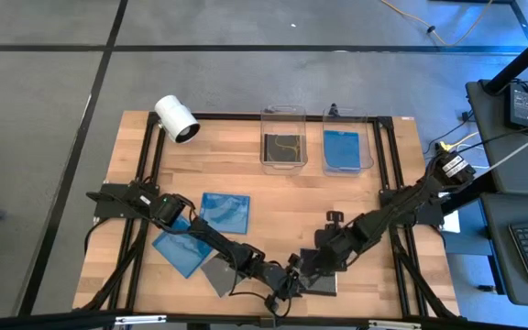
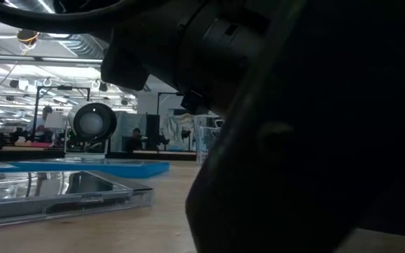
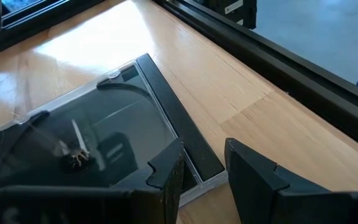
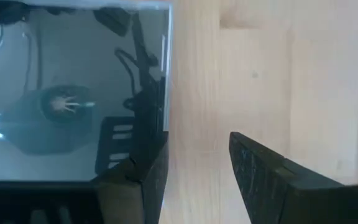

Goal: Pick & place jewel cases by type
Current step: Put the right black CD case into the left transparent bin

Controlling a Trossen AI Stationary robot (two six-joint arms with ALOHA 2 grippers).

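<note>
Wooden table [image 1: 273, 206] fills the centre of the high view.

Two clear bins sit at its upper middle: left bin [image 1: 283, 139] has a dark jewel case in it [image 1: 281, 148], right bin [image 1: 347, 139] has a blue jewel case in it [image 1: 343, 149].

Both arms meet at the lower centre of the frame.

Left gripper [image 1: 291, 272] comes in from the lower left; in its wrist view the fingers [image 3: 166, 171] are parted with the corner of a dark case between them, one finger over its edge. Holding nothing.

Right gripper [image 1: 314, 268] comes in from the right; fingers [image 4: 263, 168] likewise apart and nothing held, one beside the edge of a dark case [image 4: 67, 93].

Dark case at lower centre [image 1: 322, 278], under both grippers.

Loose cases lower left: blue case [image 1: 225, 211], second blue case [image 1: 180, 252], grey case [image 1: 219, 274] just beside it.

White camera [image 1: 176, 119] at the table's upper left.
</note>
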